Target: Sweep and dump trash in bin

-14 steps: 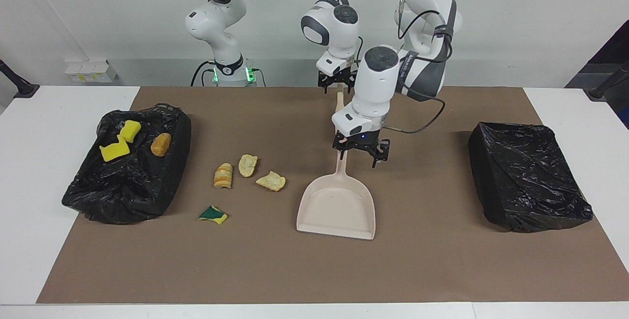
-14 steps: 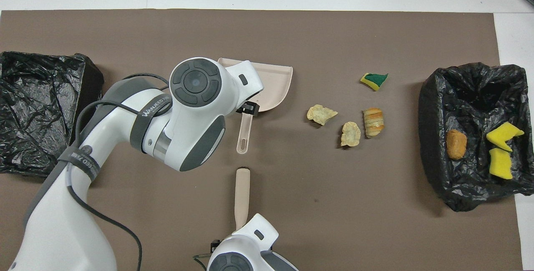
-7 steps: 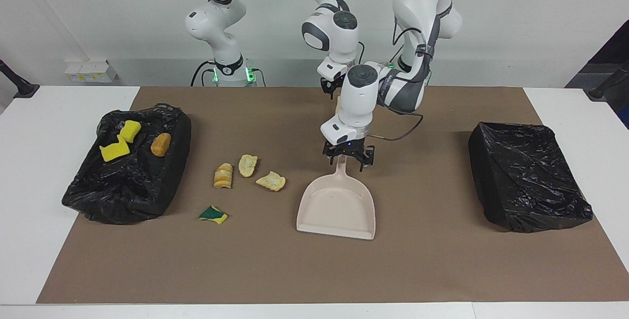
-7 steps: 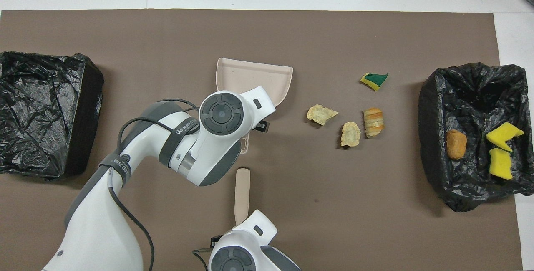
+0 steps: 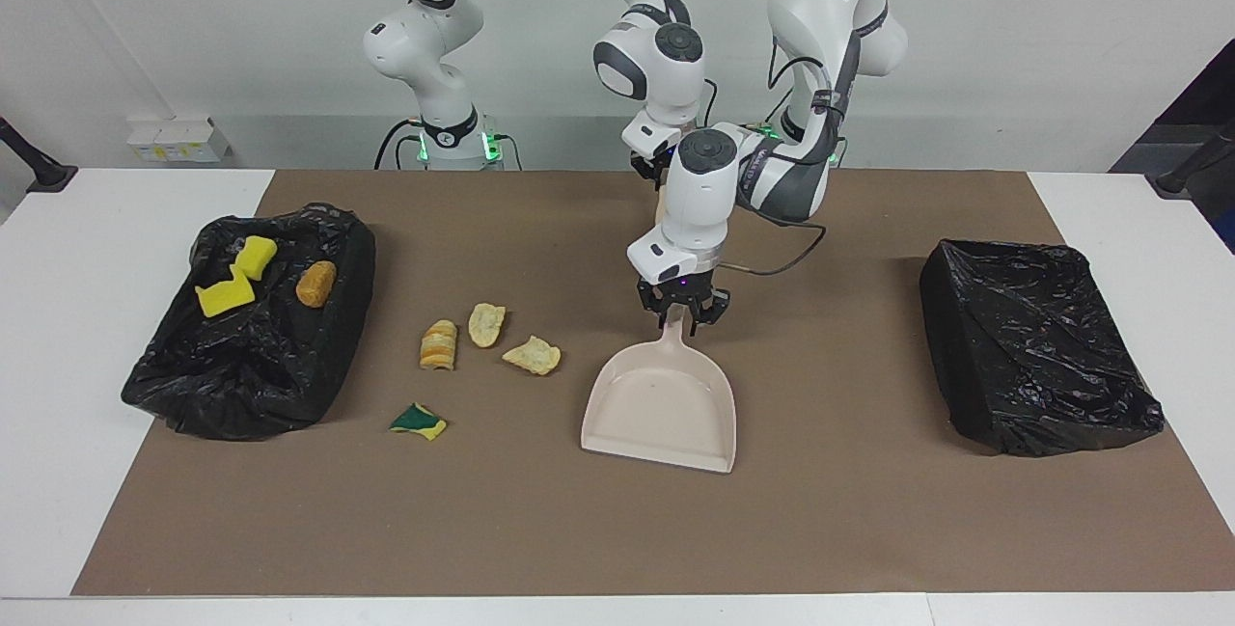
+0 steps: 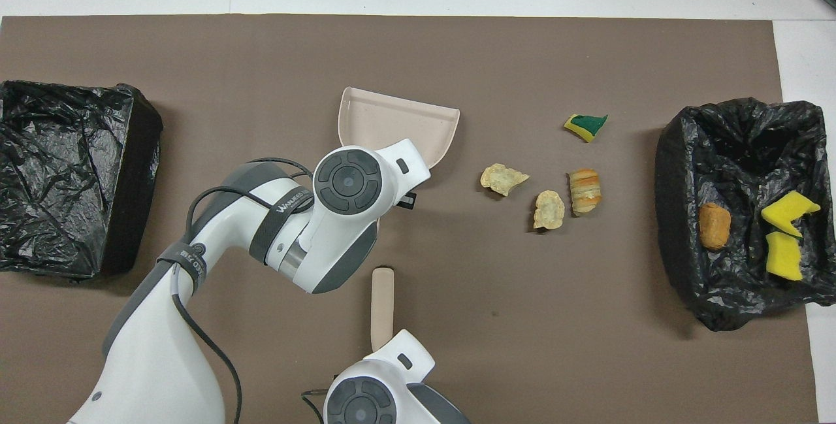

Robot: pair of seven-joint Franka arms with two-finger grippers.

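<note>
So over the last second the left gripper (image 5: 683, 315) dropped onto the handle of the beige plastic dustpan (image 5: 662, 411), and its fingers went from spread wide to half shut around that handle. My read: pan's nearly secured, sweeping comes next.

Using the dustpan as landmark: four loose trash scraps (image 5: 482, 341) sit on the brown mat (image 5: 617, 530) beside it, toward the right arm's end. Three more already sit in the crumpled black bag-lined bin (image 5: 251, 356) past those. A second black-bagged bin (image 5: 1037, 356) is well apart toward the left arm's end.

The right gripper (image 5: 660, 166) waits nearer the robots than the pan, holding a beige brush handle (image 6: 381, 306); can't tell how tight.

Lots of bare mat around the pan's lip, so room to push stuff in.
</note>
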